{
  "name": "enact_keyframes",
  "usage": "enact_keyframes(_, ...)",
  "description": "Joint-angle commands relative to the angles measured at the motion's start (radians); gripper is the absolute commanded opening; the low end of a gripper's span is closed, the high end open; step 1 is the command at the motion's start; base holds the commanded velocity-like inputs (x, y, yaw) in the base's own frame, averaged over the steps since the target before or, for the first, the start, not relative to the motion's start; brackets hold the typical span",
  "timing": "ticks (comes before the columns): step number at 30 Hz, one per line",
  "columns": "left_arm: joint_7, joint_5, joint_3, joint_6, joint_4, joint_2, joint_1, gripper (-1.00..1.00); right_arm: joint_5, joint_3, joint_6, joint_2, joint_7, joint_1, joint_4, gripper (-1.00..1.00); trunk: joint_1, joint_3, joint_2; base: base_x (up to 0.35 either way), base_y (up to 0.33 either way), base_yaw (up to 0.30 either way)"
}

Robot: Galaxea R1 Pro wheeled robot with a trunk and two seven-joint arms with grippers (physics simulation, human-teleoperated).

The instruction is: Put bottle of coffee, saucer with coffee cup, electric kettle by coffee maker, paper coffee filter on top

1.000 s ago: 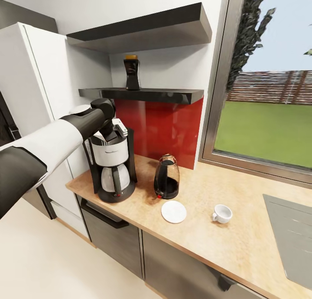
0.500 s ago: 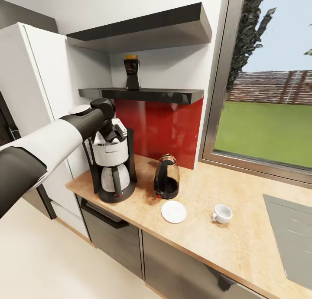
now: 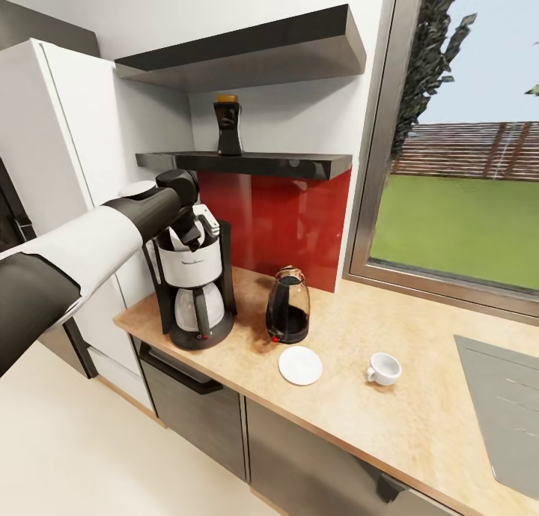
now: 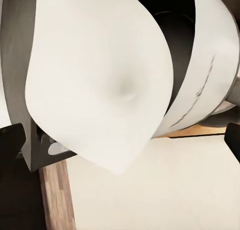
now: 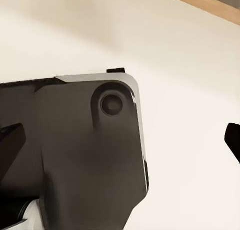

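At center left, I see my left arm (image 3: 97, 239) about as high over the coffee maker (image 3: 192, 284) as before. The paper coffee filter (image 4: 100, 79) sits over its open top; I cannot tell the left gripper's (image 3: 187, 235) opening.

A home kitchen: countertop (image 3: 419, 396) over cabinets (image 3: 299, 463), fridge (image 3: 67, 149) (white), garden window (image 3: 464, 179).
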Motion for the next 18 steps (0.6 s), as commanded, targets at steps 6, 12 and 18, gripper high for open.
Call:
enact_keyframes(6,-0.010,-0.009,0.000,0.004,-0.002,0.003,-0.005,1.00,0.003,-0.005,-0.004,0.000,0.000,-0.001,0.001,1.00,0.001,-0.002,-0.002,0.000,0.000,0.000)
enact_keyframes(12,-0.010,-0.008,0.004,0.006,-0.002,0.007,-0.016,1.00,0.003,-0.005,-0.004,0.000,0.000,-0.002,0.001,1.00,0.001,-0.002,-0.002,0.000,0.000,0.000)
enact_keyframes(18,-0.011,-0.007,0.007,0.012,-0.001,0.021,-0.061,1.00,0.003,-0.005,-0.004,0.000,0.000,-0.001,0.001,1.00,0.001,-0.002,-0.002,0.000,0.000,0.000)
